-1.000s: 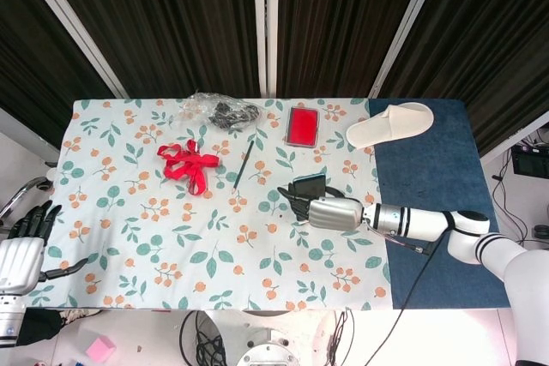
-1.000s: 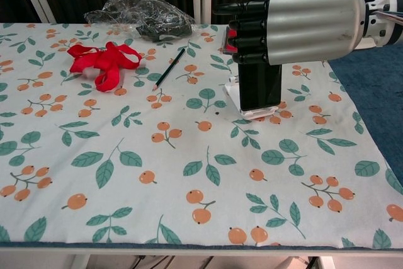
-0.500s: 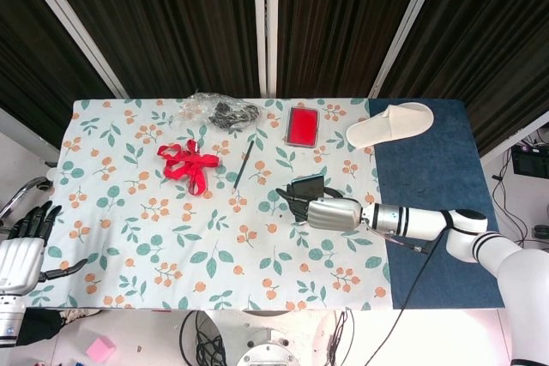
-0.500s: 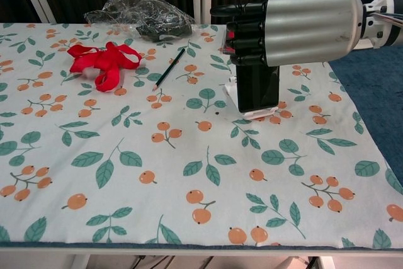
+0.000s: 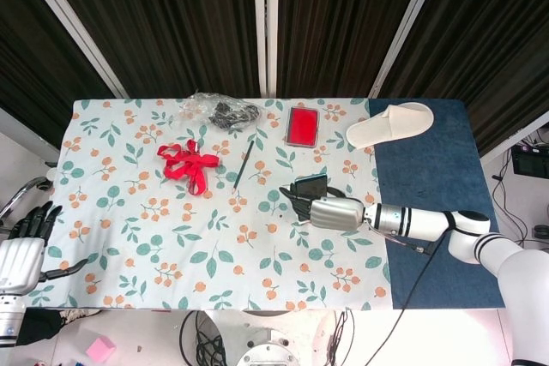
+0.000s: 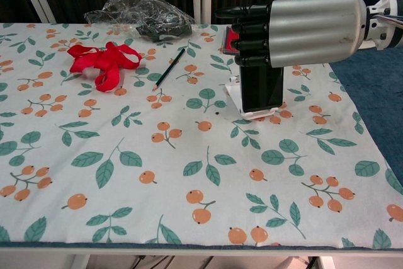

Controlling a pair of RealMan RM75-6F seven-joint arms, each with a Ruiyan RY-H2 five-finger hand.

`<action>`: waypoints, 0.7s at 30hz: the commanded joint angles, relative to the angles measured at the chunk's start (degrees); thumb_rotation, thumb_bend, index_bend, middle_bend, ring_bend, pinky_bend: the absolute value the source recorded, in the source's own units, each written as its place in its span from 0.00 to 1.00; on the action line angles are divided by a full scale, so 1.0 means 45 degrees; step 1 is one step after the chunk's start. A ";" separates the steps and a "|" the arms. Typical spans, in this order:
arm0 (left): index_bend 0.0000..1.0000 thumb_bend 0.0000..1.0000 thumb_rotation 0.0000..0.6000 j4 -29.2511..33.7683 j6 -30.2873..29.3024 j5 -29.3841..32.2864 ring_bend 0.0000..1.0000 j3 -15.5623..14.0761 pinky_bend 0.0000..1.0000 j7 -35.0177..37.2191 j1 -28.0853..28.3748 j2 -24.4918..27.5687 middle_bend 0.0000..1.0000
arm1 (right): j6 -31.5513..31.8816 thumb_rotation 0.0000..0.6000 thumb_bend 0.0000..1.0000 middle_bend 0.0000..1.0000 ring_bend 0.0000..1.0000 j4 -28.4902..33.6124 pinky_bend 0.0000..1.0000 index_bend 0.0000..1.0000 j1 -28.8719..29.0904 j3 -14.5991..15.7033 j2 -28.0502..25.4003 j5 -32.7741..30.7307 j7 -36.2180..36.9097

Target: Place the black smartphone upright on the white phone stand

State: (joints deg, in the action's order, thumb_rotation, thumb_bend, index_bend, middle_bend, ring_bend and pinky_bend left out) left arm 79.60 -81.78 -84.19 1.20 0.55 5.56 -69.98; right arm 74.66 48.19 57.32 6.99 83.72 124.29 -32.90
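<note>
Overhead first: the right hand (image 5: 319, 209) reaches in from the right edge of the table (image 5: 129, 237), its dark fingers (image 5: 296, 201) pointing left and wrapped around the phone (image 5: 309, 186), which shows as a dark slab just beyond the hand toward the far side. The stand itself cannot be made out from up here; the hand and phone cover that spot. The left hand (image 5: 21, 250) rests off the table's near left corner, fingers apart and holding nothing, well apart from the phone, so the right hand is plainly the one placed to finish this. A red case (image 5: 302, 126), a slipper (image 5: 390, 124), a pencil (image 5: 244, 165), a ribbon (image 5: 189, 163) and a plastic bag (image 5: 219, 111) lie farther back, none of them near the working spot.

Next, the chest camera, where the key relation is clearer. The right hand (image 6: 296, 28) fills the upper right, its fingers (image 6: 249, 26) curled over the upper part of the phone (image 6: 261, 89). The phone's long axis runs roughly vertical, hanging straight below the fingers, and its bottom edge sits at the lip of the white stand (image 6: 242, 106). Whether it bears fully on the stand or hovers just off it I cannot tell. By my reading, the phone lies directly under the grip, so what remains is letting go without tipping it.
</note>
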 commanded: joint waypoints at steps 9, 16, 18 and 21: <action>0.03 0.03 0.50 -0.0088 0.0022 0.0033 0.03 0.0013 0.16 0.0068 -0.0011 -0.0015 0.02 | -0.0009 1.00 0.28 0.30 0.31 -0.0183 0.00 0.61 0.0007 0.0119 0.0169 -0.0107 0.0043; 0.03 0.03 0.50 -0.0118 0.0030 0.0034 0.03 0.0003 0.16 0.0116 -0.0027 -0.0020 0.02 | -0.0258 1.00 0.22 0.23 0.15 -0.0084 0.00 0.47 0.0044 0.0203 0.0099 -0.0209 -0.0051; 0.03 0.03 0.50 -0.0102 0.0041 0.0043 0.03 0.0002 0.16 0.0172 -0.0033 -0.0016 0.02 | -0.0435 1.00 0.21 0.16 0.06 0.0029 0.00 0.34 0.0042 0.0210 0.0035 -0.0256 -0.0249; 0.03 0.03 0.50 -0.0104 0.0053 0.0073 0.03 0.0009 0.16 0.0197 -0.0043 -0.0001 0.02 | -0.0756 1.00 0.19 0.06 0.00 0.0356 0.00 0.12 0.0043 0.0203 -0.0138 -0.0388 -0.0461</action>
State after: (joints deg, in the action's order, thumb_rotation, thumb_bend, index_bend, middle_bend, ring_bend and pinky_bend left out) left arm 79.14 -81.55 -83.86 1.23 1.44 5.36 -69.99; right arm 71.86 49.19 57.50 7.91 83.50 122.88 -34.49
